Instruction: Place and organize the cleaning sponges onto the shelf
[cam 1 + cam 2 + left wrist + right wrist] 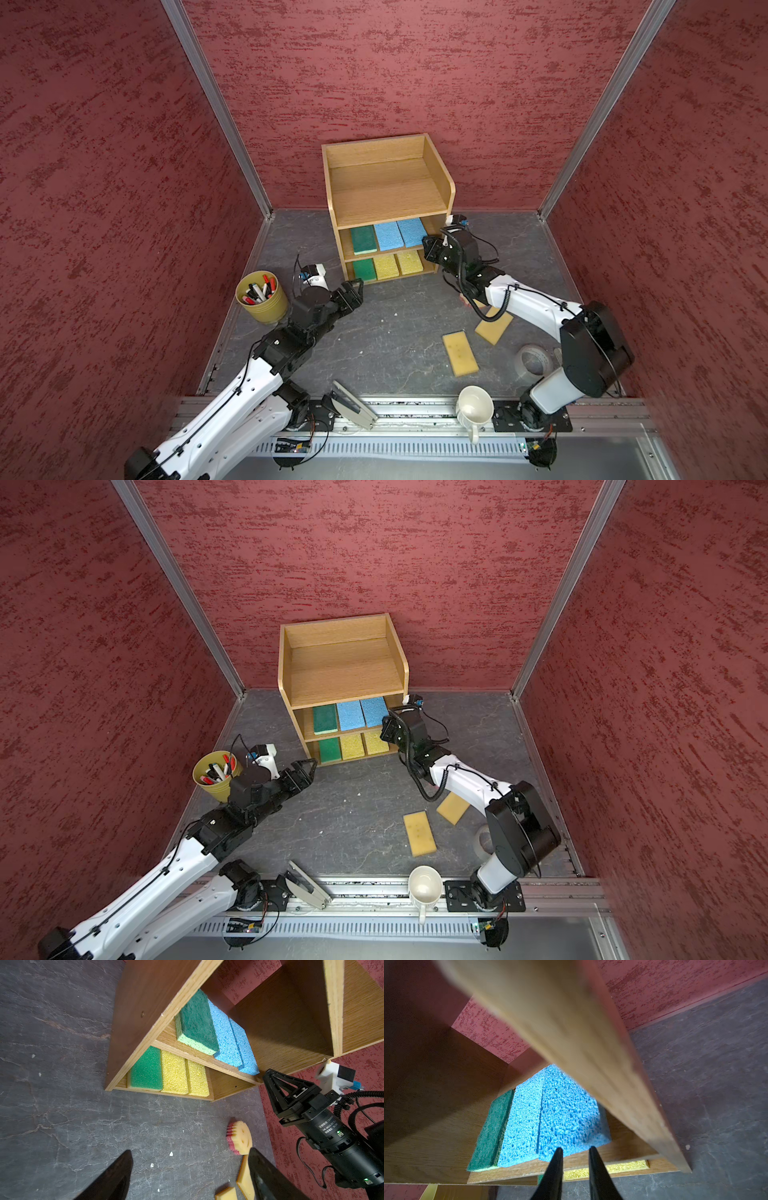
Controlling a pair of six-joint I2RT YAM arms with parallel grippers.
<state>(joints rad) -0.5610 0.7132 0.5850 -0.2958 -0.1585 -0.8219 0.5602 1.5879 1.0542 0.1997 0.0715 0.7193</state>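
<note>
The left tool (190,1169) hangs wide open and empty near the lower front corner of the shelf (388,187). The right tool (575,1157), jaws barely parted on nothing, sits at its middle tier's edge by a blue sponge (566,1113). The shelf's two lower tiers hold six sponges (386,266); two tan sponges (459,353) and the smiley sponge (241,1138) lie on the desk (386,332) before it.

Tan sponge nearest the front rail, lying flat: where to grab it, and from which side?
Come straight down from above and pinch across its two long edges at mid-length. The tan sponge lies flat on the table with clear space all round, so its narrow width should fit between the jaws, while a side approach offers only a thin edge.
</note>
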